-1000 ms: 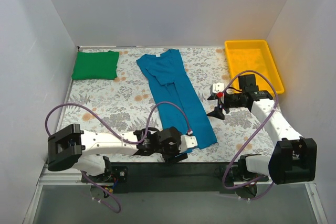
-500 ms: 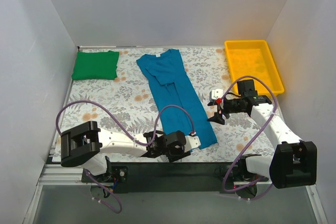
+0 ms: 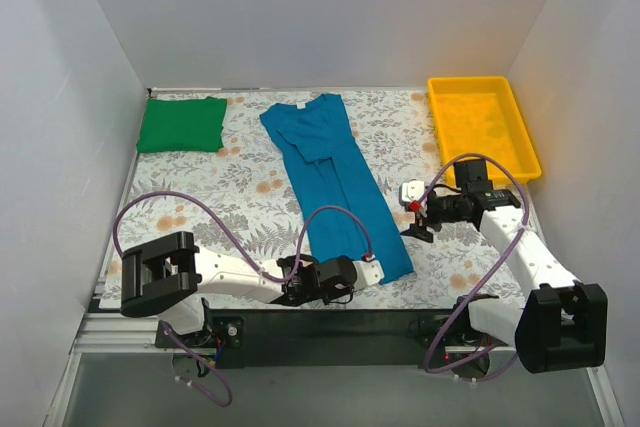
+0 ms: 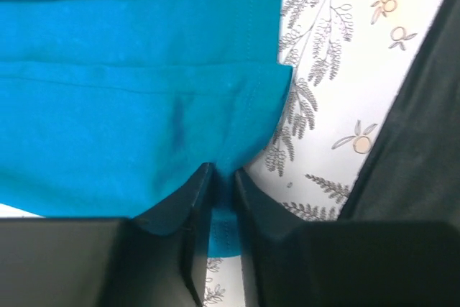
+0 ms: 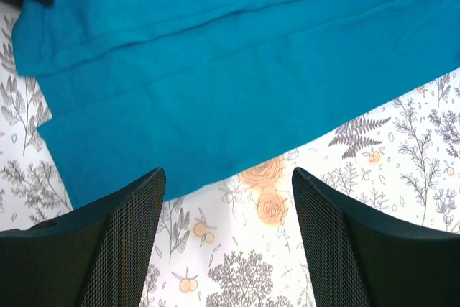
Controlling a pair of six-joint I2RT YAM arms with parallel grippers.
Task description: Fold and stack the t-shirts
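The teal-blue t-shirt (image 3: 335,182) lies folded into a long strip down the middle of the flowered table, with its hem toward the near edge. My left gripper (image 3: 352,277) sits low at that near hem. In the left wrist view its jaws (image 4: 221,174) are shut on a pinch of the teal hem (image 4: 223,228). My right gripper (image 3: 416,229) hovers just right of the strip's lower half. It stands open (image 5: 226,174) over the bare cloth beside the teal t-shirt's edge (image 5: 215,106). The green t-shirt (image 3: 182,124) lies folded at the far left corner.
A yellow tray (image 3: 480,117) stands at the far right corner, with nothing in it. White walls close in the table on three sides. A black strip (image 4: 424,141) runs along the table's near edge beside my left gripper.
My left gripper has slid in low at the near hem and closed on it. My right gripper has moved nearer, to a spot beside the shirt's right edge, still open.
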